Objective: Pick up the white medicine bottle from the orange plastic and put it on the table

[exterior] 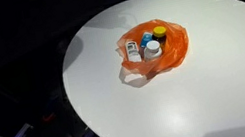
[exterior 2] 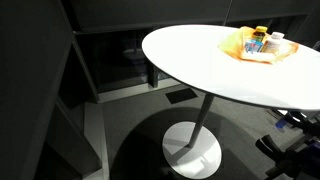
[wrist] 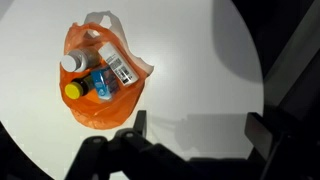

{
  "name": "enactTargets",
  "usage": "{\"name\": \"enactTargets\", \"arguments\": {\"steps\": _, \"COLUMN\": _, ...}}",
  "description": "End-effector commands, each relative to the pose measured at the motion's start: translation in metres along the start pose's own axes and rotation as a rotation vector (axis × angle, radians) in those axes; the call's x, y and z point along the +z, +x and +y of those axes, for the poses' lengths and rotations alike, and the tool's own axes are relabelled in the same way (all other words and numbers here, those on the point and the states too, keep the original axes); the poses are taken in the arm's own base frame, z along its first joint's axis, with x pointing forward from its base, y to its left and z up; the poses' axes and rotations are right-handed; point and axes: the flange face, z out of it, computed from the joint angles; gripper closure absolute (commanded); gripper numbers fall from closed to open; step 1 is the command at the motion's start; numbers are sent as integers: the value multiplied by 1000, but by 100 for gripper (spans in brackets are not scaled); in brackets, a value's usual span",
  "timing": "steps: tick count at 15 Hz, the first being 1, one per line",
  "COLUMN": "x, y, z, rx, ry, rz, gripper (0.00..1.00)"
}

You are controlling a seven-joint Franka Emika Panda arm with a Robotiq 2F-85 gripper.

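Orange plastic [wrist: 100, 112] w/ the meds sits on the white desk [wrist: 200, 60]. Nothing of the task is done yet, as far as I can see. A white box lies on its side inside the plastic, label up, touching a blue box [wrist: 100, 84] beside it. A yellow-capped jar [wrist: 72, 91] and the white medicine bottle sit left of the blue one in the wrist view, also inside the plastic. In an exterior view the same cluster shows mid-desk, w/ the white medicine bottle [exterior: 131, 49] at the edge of the pile.

My hand [wrist: 197, 135] is spread wide and empty. Both fingers [wrist: 135, 125] show at the bottom of the wrist view w/ bare desk btw them. It hangs above the desk, apart from the plastic; how high, can't tell.

Rel. to the hand, the bottle is up and to the left in the wrist view, off-centre and not under the fingers.

My read is that every step is left:
- get over the bottle and come down
- close on it w/o catching the plastic or the blue box
- lift it out
- set it on bare desk, which there's plenty of around the plastic
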Motion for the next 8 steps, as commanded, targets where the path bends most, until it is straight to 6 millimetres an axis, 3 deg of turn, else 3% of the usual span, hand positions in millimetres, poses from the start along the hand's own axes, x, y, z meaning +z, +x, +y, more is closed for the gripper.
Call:
{"name": "enactTargets", "arguments": {"steps": 1, "x": 0, "y": 0, "z": 0, "rx": 0, "ry": 0, "rz": -1, "gripper": 0}}
{"name": "enactTargets", "arguments": {"steps": 5, "x": 0, "y": 0, "z": 0, "rx": 0, "ry": 0, "rz": -1, "gripper": 0}}
{"name": "enactTargets", "arguments": {"steps": 8, "x": -10, "y": 12, "z": 13, "rx": 17, "ry": -18, "rz": -1, "gripper": 0}}
